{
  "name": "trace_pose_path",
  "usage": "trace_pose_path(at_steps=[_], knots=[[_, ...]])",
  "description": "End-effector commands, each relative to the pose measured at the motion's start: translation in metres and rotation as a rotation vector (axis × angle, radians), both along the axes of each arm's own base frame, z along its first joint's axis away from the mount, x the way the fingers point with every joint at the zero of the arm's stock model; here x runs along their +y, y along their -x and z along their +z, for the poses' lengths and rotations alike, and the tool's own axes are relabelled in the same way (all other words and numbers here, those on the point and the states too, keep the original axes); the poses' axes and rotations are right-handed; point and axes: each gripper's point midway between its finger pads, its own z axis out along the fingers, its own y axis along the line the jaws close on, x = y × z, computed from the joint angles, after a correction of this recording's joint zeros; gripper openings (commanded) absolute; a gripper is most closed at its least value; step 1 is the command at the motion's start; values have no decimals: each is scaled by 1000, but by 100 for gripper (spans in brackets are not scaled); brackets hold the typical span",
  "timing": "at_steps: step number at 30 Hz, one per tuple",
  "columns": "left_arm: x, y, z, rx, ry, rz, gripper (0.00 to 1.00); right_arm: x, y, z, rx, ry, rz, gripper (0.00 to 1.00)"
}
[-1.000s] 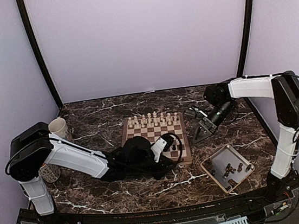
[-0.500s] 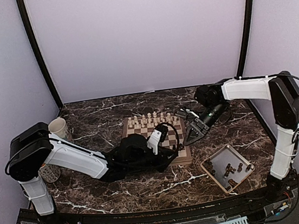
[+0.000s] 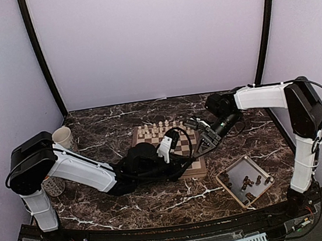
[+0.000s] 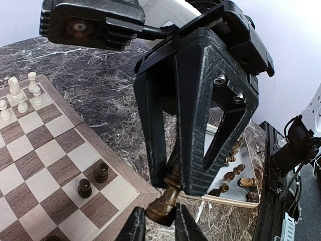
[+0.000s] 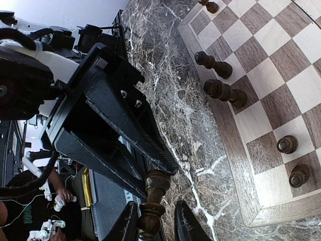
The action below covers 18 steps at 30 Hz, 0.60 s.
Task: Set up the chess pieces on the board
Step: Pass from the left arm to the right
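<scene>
Both grippers meet at the near right corner of the board (image 3: 135, 142). One dark brown chess piece (image 4: 165, 201) spans between them. My left gripper (image 4: 159, 223) is shut on its base. My right gripper (image 5: 155, 223) is closing on its other end (image 5: 152, 203). In the top view the left gripper (image 3: 193, 150) and right gripper (image 3: 202, 144) touch tips. Several dark pieces (image 5: 224, 93) stand on the board's near right squares, two of them pawns (image 4: 102, 172). More dark pieces (image 3: 248, 183) lie in the beige tray (image 3: 229, 171).
Cream chessmen (image 3: 162, 126) fill the board's far rows. A cream mug (image 3: 62, 137) stands at far left beside the left arm's shoulder. The tray sits on the marble right of the board, near the right arm's base.
My right gripper has swung left from the marble to the board's right edge. My left gripper has moved right and up to meet it, and the dark piece now spans both.
</scene>
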Motion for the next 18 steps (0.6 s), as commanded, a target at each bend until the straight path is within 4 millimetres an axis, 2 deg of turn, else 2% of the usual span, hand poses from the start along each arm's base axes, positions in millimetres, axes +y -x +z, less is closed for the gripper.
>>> trace_pose_path(at_steps=[1,8,14,16,18], knots=[[-6,-1,16,-18,52,-7,23,8,-2,10,-7,-51,9,24],[-7,-2,15,-20,55,-4,23,13,5,11,-4,-59,29,27],[-6,-3,15,-20,58,5,23,14,5,8,-12,-43,31,17],[-4,-3,16,-20,58,12,27,13,2,9,-35,-35,30,14],[-1,-3,17,-24,57,17,35,11,-2,11,-75,-14,25,12]])
